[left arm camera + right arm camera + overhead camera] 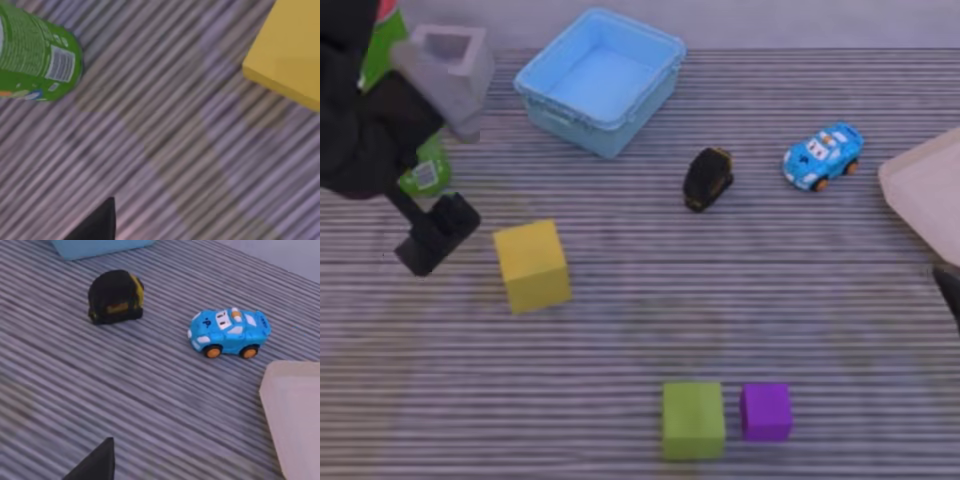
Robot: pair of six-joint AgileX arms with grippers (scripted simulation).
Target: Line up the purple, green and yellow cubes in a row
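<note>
At the near table edge the green cube (693, 420) and purple cube (765, 411) sit just beside each other. Farther left, the yellow cube (531, 265) stands alone; the left gripper (435, 232) hovers just beside it, its grasp impossible to make out. The right arm (950, 285) is cut off at the right edge.

The left arm hides most of the green bottle (423, 170) behind the left gripper (432, 232), and whether its fingers are parted cannot be told. Its wrist view cuts off the yellow cube (289, 50) ahead of the tool, showing one corner only (the bottle (35, 55) is clipped too). The right gripper (950, 290) is a dark sliver at the top view's right edge. The beige tray (925, 190) beside it is cut off.
</note>
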